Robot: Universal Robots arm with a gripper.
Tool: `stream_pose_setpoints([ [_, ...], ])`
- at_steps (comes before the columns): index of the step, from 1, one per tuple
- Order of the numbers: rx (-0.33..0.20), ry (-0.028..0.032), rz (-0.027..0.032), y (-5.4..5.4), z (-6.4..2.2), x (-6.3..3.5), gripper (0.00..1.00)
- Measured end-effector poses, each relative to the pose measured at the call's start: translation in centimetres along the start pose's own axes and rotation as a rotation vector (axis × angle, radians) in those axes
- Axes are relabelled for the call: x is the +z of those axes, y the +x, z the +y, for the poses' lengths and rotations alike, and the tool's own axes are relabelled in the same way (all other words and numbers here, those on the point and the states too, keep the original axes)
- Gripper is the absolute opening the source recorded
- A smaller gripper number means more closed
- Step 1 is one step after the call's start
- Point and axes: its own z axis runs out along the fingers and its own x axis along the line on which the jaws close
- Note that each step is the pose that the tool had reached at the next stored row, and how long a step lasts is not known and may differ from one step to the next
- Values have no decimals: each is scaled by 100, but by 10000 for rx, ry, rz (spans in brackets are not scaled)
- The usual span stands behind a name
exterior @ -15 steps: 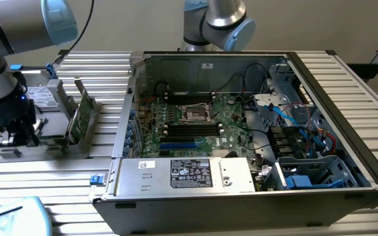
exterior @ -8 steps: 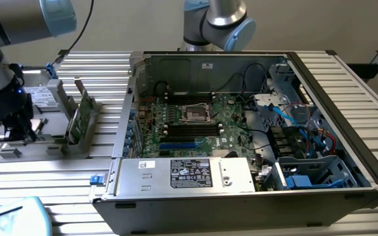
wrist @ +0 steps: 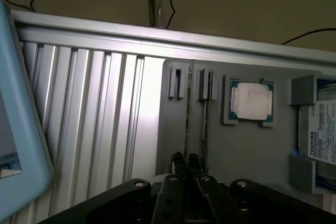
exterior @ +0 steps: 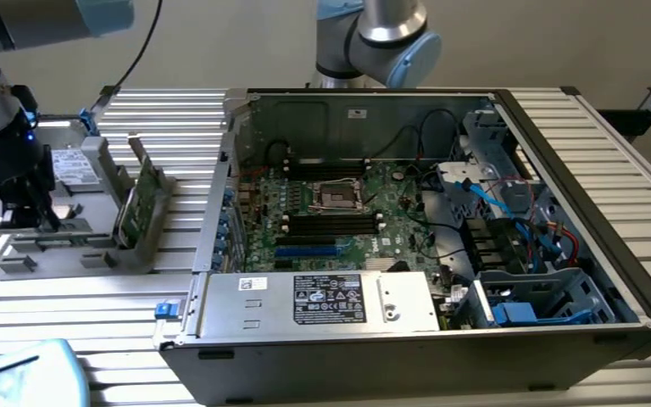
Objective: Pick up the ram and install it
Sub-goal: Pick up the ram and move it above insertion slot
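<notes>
The gripper (wrist: 186,163) stands narrow, its dark fingertips (wrist: 179,160) drawn close together on the ram (wrist: 187,114). From the wrist the ram shows edge-on as a thin dark line running away from the tips across the grey tray (wrist: 252,156). A second stick (wrist: 205,129) lies just beside it and parallel, its far end reaching a pair of grey slot blocks (wrist: 207,85) at the tray's edge. Next to those blocks a square silver processor chip (wrist: 251,100) sits flat in its own recess, and past it a hard drive (wrist: 321,135) with a white label rests between grey posts. The tray lies on a slatted table (wrist: 94,124). In the exterior view the gripper (exterior: 18,219) hangs low over the tray (exterior: 54,263) at the exterior view's left, well apart from the computer case (exterior: 416,356). On the side of the tray nearest the case, green boards (exterior: 145,199) stand on edge. The case lies open, with a silver power supply (exterior: 325,301) bearing a dark label along its near side. Behind that lies the motherboard (exterior: 399,208), with long black slots (exterior: 331,225) on either side of the processor socket (exterior: 337,193). Blue and black cables fill the case on the exterior view's right. Farthest back, behind the case's rear wall, stands a second arm (exterior: 376,38).
</notes>
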Motion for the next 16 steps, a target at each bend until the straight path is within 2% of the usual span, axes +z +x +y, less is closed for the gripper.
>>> stream_pose_setpoints([
  [9,-7,-125,-115,6,-215,-325,14],
  [16,-11,-253,-207,10,-375,-557,14],
])
